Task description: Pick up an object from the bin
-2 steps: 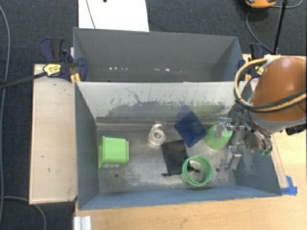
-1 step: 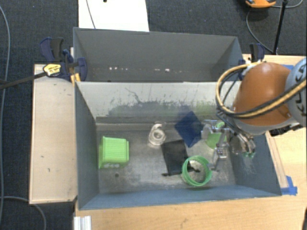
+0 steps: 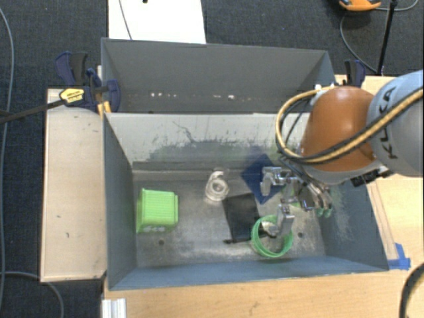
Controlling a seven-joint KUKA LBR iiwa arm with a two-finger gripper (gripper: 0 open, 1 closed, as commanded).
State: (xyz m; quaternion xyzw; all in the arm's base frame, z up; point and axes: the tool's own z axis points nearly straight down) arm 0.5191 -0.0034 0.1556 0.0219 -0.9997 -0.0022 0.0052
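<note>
- Dark carpet (image 3: 40, 18) lies behind and to the left of a grey metal bin (image 3: 212, 71), whose floor is scuffed and holds a few loose things spread well apart on the left and closer together on the right.
- At 9 o'clock on the floor, alone near the left wall, sits a bright green ribbed block (image 3: 158, 211).
- At about 11 o'clock from the floor's middle stands a small clear cup (image 3: 216, 186), close to the back wall.
- At the middle lies a flat black piece (image 3: 238, 218), just beside the cup at its 5 o'clock.
- At 1 o'clock of the black piece lies a blue thing (image 3: 254, 175), partly hidden behind the robot's metal wrist parts.
- At 4 o'clock of the black piece, near the front wall, lies a green ring (image 3: 260, 244), flat on the floor.
- Over that ring's upper right part hangs the gripper (image 3: 283, 222), low in the bin; whether it is released or clenched cannot be told, nor whether it grasps the ring.
- At 1 o'clock of the gripper bulges the arm's orange cover (image 3: 338, 128), looped with cables (image 3: 291, 111).
</note>
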